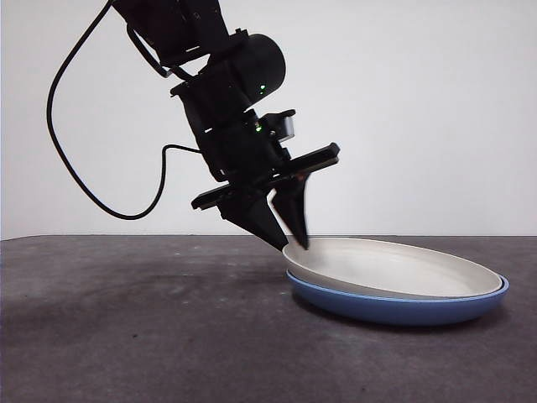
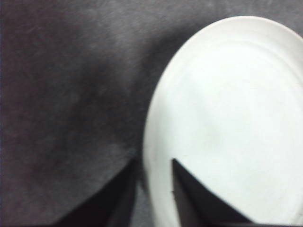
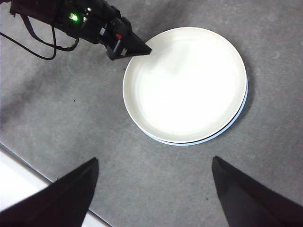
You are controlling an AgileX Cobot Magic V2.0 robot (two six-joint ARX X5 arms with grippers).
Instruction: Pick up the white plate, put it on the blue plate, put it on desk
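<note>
The white plate point(image 1: 394, 267) lies nested in the blue plate point(image 1: 394, 309) on the desk point(image 1: 126, 336), right of centre. Its left rim is tipped up a little, off the blue one. My left gripper point(image 1: 291, 239) reaches down from the upper left and is opening around that raised rim, one jaw inside the white plate point(image 2: 227, 118) and one outside. From the right wrist, the white plate point(image 3: 184, 82) covers the blue plate point(image 3: 239, 111) except for a thin crescent. My right gripper point(image 3: 155, 161) hangs high above the desk, open and empty, short of the plates.
The left arm's black cable point(image 1: 67, 159) loops down on the left, above the desk. A pale strip point(image 3: 19, 189) past the desk's edge shows in the right wrist view beside the right gripper's jaw.
</note>
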